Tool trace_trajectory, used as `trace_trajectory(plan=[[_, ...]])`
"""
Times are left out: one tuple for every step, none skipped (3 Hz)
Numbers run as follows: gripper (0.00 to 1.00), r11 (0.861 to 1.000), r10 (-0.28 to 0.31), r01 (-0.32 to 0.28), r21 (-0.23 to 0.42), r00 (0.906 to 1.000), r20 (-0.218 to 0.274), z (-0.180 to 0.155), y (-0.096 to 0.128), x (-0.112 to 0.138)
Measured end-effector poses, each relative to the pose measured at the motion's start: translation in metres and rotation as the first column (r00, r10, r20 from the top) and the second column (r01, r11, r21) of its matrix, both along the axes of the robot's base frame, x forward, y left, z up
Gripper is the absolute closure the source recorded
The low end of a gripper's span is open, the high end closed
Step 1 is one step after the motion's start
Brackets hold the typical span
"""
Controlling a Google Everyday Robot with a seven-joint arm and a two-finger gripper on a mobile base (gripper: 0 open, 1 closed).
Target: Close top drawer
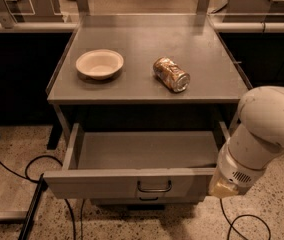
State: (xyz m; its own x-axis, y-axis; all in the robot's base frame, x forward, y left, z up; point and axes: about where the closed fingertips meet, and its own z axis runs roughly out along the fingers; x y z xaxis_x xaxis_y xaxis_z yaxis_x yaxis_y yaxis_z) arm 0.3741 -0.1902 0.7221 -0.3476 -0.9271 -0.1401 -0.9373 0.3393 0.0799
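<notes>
The top drawer (pixel 107 183) of the grey metal cabinet stands pulled out towards me, and its inside shows nothing in it. Its flat front panel carries a small dark loop handle (pixel 154 187) at the centre. My white arm (pixel 267 129) comes in from the right. Its gripper (pixel 222 189) points down at the right end of the drawer front, at or just in front of the panel's right corner. Whether it touches the panel does not show.
On the cabinet top (pixel 132 44) lie a white bowl (pixel 100 63) on the left and a tipped-over can (pixel 171 74) on the right. Black cables (pixel 32 184) run over the speckled floor at the left and lower right. A rail with posts (pixel 27 26) runs behind the cabinet.
</notes>
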Motion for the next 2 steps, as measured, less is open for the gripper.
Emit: trace_trajectory(plan=[[1.00, 1.000, -0.005, 0.005, 0.004, 0.9996, -0.029, -0.024, 0.005, 0.002], [1.00, 1.000, -0.011, 0.011, 0.003, 0.9989, -0.046, -0.043, 0.008, 0.005]])
